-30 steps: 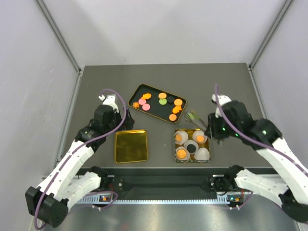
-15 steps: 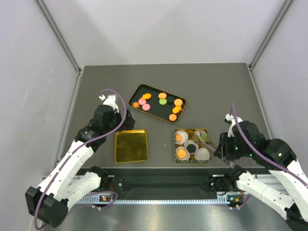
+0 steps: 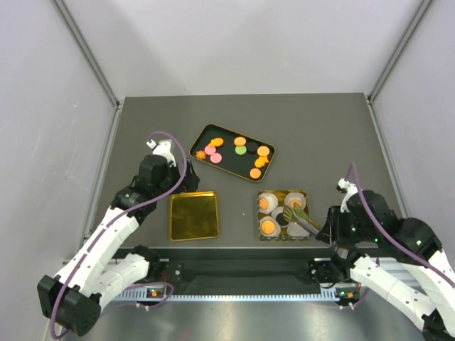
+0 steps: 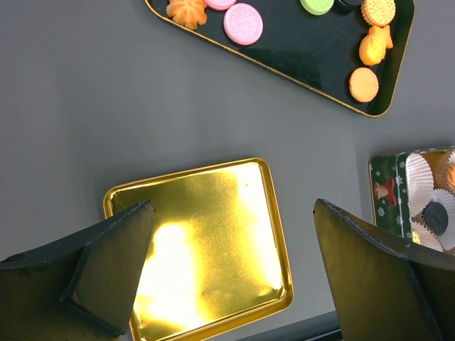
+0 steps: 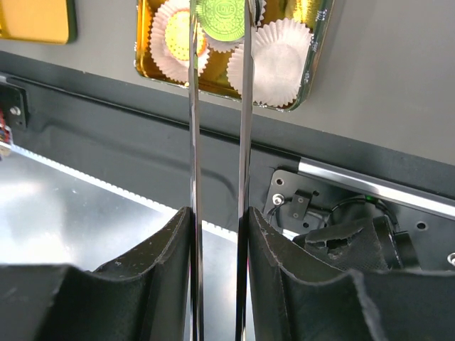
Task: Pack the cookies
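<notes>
R gripper (image 5: 217,234) clamps the tongs (image 5: 244,128), which pinch a green cookie (image 5: 222,13) over the paper cups (image 5: 277,60) in the tin (image 5: 315,67), L gripper (image 4: 231,213) spread over the gold tray (image 4: 213,284); I'd lower straight, centre on a cup, release slow.

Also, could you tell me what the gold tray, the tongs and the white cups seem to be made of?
The gold tray looks like thin polished metal, given its mirror-like glare. The tongs in the right gripper look like bare steel: thin, shiny strips. The white cups look like matte paper, with pleated walls.
</notes>
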